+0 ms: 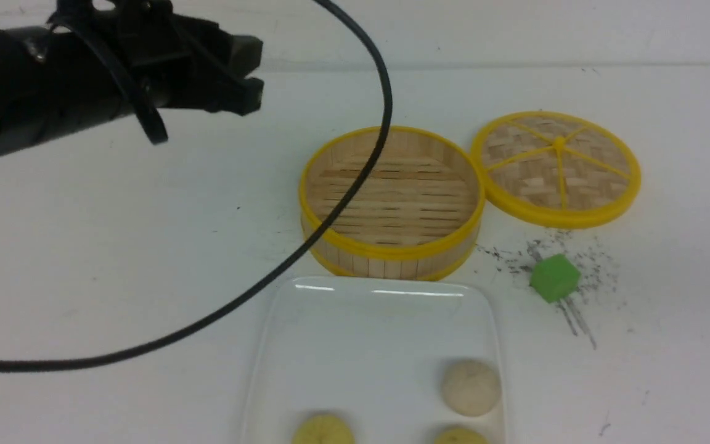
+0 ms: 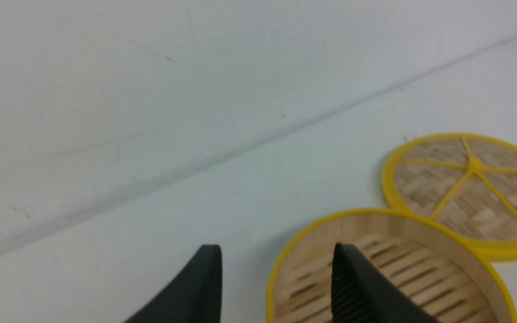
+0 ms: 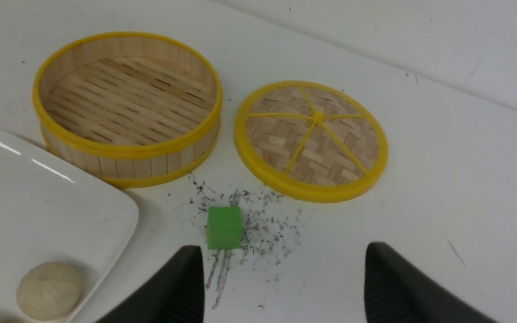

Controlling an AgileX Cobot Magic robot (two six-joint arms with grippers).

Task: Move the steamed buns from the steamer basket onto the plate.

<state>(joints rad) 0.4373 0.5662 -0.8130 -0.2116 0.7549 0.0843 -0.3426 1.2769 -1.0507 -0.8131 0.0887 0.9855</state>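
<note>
The steamer basket [image 1: 392, 251] stands mid-table with nothing on its slatted floor. Just in front of it lies the white plate [image 1: 361, 345], which holds three steamed buns: an off-white one [image 1: 471, 387] and two pale yellow ones [image 1: 323, 430] [image 1: 461, 436] at the picture's lower edge. My left gripper [image 1: 259, 71] hangs high at the back left, away from the basket, open with nothing between its fingers. In the left wrist view the basket's rim [image 2: 281, 264] shows beyond its fingers. My right gripper [image 3: 284, 247] is open and empty, above the table near the green cube.
A flat woven lid [image 1: 555, 166] with yellow spokes lies right of the basket, not quite touching it. A green cube [image 1: 553, 277] sits on dark scuff marks in front of the lid. A black cable [image 1: 355, 185] loops across the basket and the left side.
</note>
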